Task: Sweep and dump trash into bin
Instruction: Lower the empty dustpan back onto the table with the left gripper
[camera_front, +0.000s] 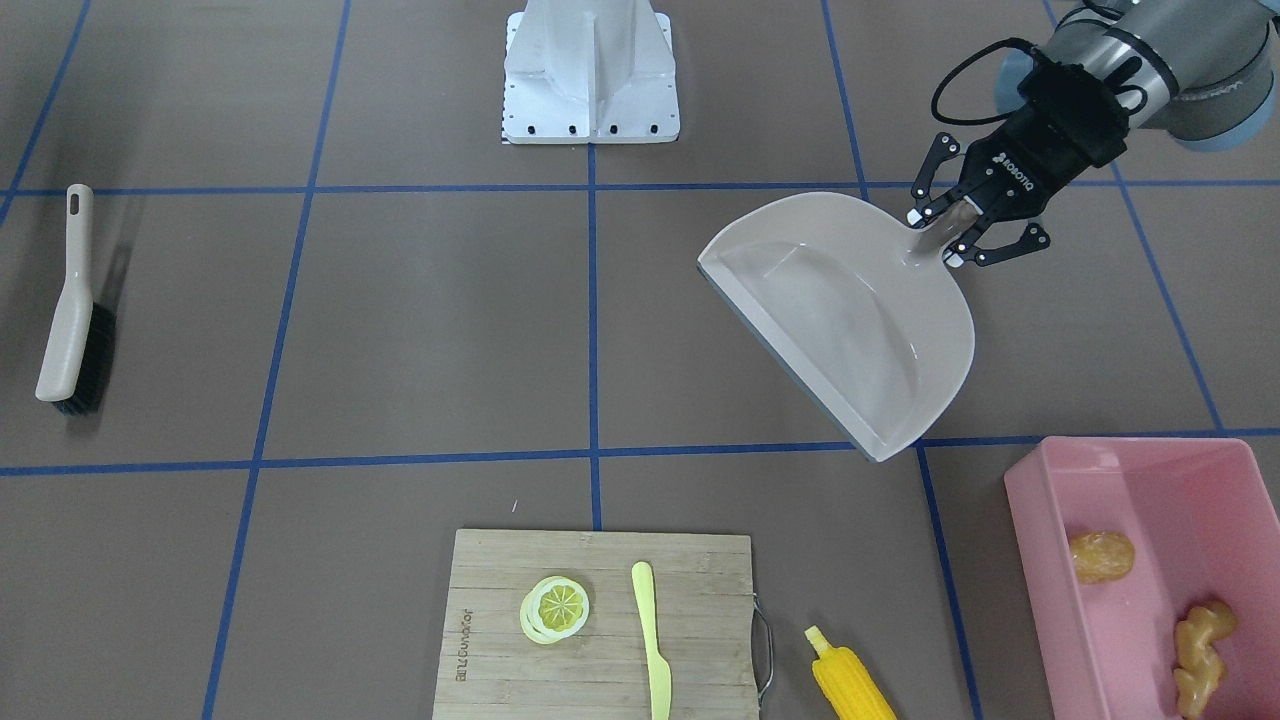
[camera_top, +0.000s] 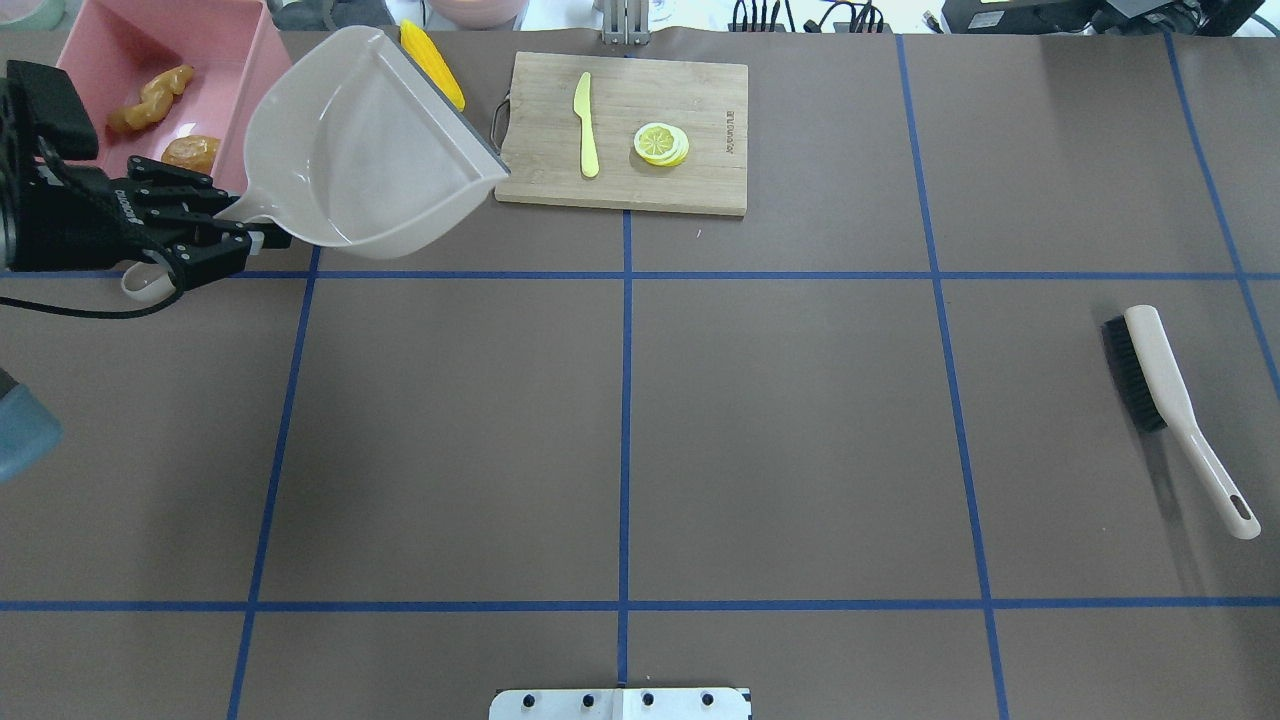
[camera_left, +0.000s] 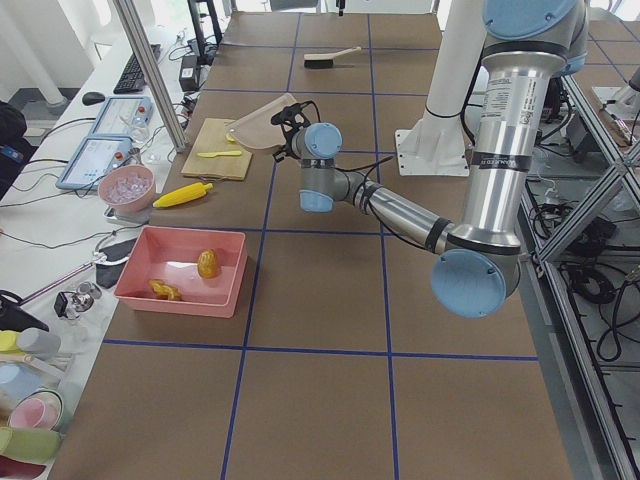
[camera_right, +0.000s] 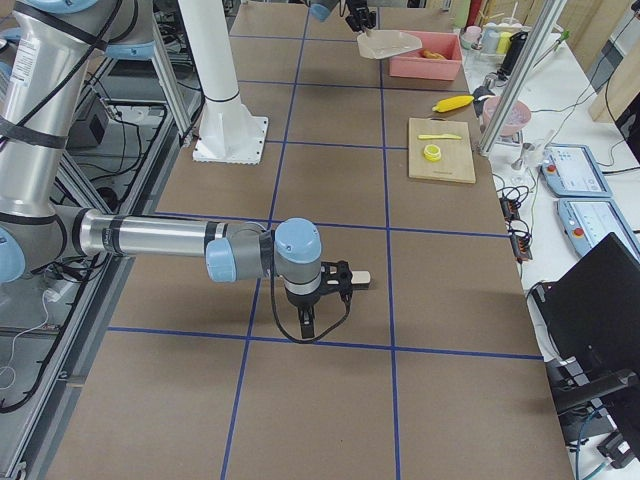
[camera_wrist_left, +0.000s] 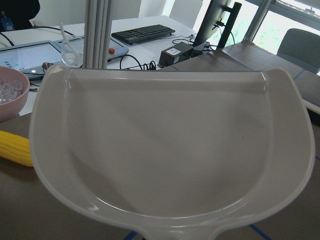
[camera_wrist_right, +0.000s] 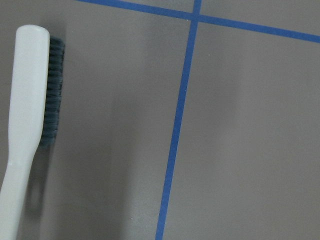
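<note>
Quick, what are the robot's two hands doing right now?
Left gripper: closed on the dustpan handle.
Right gripper: open and empty.

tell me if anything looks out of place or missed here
The corn cob lies on the table beside the cutting board, outside the pink bin, while the potato and ginger root are already inside it. The dustpan held in the left hand is empty, so the cob looks left behind.

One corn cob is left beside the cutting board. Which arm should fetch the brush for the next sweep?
Right. The brush lies in the robot's right half of the table and shows in the right wrist view, while the left gripper is shut on the handle of the dustpan beside the bin.
</note>
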